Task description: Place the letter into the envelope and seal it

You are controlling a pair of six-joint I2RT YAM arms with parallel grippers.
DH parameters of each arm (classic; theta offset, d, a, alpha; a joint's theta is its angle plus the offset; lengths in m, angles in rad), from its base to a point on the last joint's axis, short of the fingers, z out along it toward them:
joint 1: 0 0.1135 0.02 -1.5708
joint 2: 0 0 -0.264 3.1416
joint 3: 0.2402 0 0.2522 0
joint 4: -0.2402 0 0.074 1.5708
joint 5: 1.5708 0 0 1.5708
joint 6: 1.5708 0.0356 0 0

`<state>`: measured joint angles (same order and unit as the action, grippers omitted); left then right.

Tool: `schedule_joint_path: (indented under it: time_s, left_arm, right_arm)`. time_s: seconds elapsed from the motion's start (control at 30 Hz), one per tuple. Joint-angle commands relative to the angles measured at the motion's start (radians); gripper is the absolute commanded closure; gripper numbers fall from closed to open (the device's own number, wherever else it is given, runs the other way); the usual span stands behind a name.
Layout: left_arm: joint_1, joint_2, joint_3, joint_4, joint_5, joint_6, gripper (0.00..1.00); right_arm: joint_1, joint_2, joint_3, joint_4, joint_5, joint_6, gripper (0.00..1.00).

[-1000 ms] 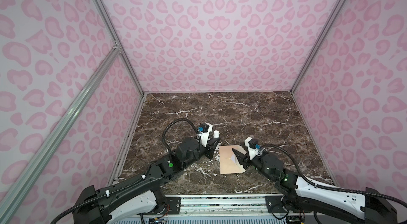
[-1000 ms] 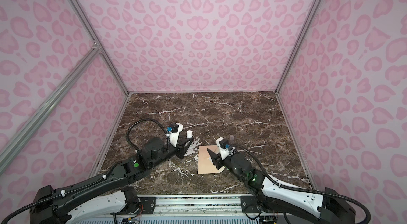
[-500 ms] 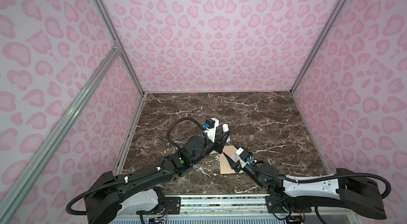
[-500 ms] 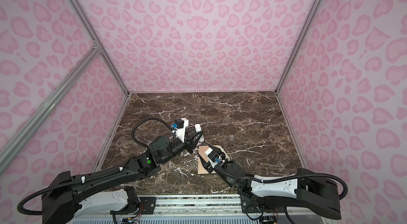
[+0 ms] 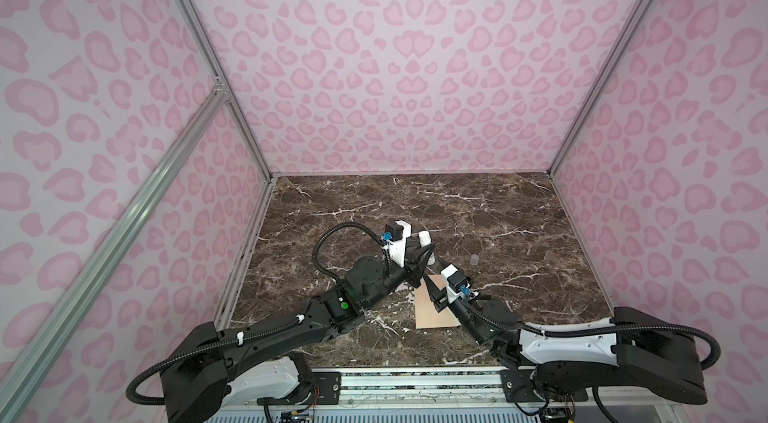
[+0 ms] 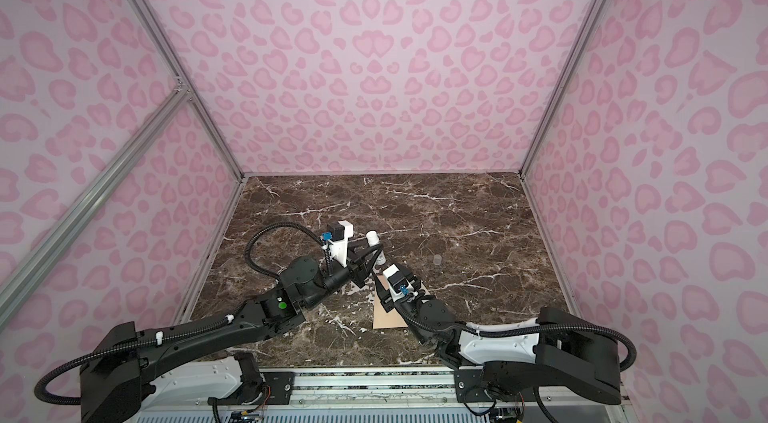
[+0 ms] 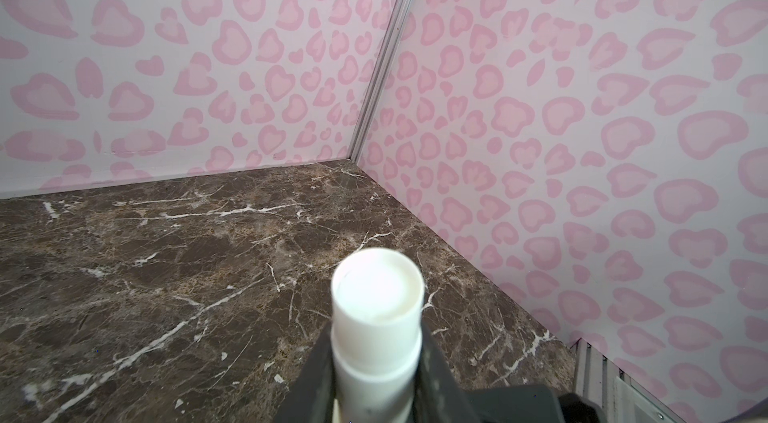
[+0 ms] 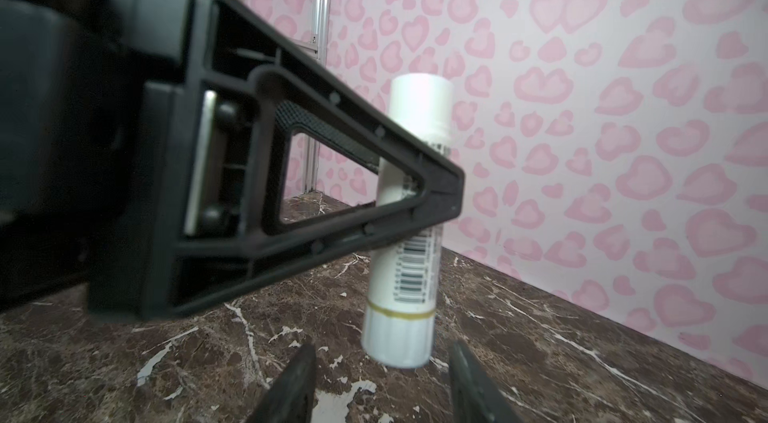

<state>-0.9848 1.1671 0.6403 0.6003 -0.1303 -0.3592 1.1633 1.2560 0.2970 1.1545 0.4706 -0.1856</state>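
Now, both top views: peach-tan paper envelope (image 5: 428, 315) lies flat on brown marble tabletop (image 5: 478, 209), near middle. Left gripper (image 5: 428, 254) sits just beyond its far edge, clamped on white cylindrical plastic glue stick (image 5: 424, 239), roughly upright. Letter not visible, probably already inside envelope. Right gripper (image 5: 432, 284) high above envelope's far edge.

Left wrist view: glue stick (image 7: 378, 300) pinched between dark fingers (image 7: 434, 375).

Right wrist view: right fingers (image 8: 299, 375) apart, flanking glue stick's lower end, not touching.

Step judged: sealing, readying glue. Next move calls for centred closing on lower end, then straight pull or twist.
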Motion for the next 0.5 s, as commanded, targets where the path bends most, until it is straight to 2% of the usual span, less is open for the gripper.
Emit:
schedule_joint_path:
  time_s: [0.0,0.13,0.37,0.47]
  left_arm:
    - [-0.002,-0.001,-0.005,0.052,0.008,-0.007,0.75]
    - [-0.001,0.002,-0.005,0.049,0.011,-0.007,0.75]
    - [-0.003,0.005,-0.002,0.046,0.018,-0.01,0.75]
    - [-0.003,0.006,0.001,0.038,0.02,-0.01,0.75]
  right_arm:
    - [-0.003,0.008,0.016,0.022,0.013,0.015,0.51]
    - [-0.006,0.016,0.025,0.02,0.008,0.015,0.6]
    - [-0.008,0.029,0.033,0.005,0.004,0.032,0.63]
    - [-0.008,0.029,0.037,0.0,0.004,0.033,0.68]
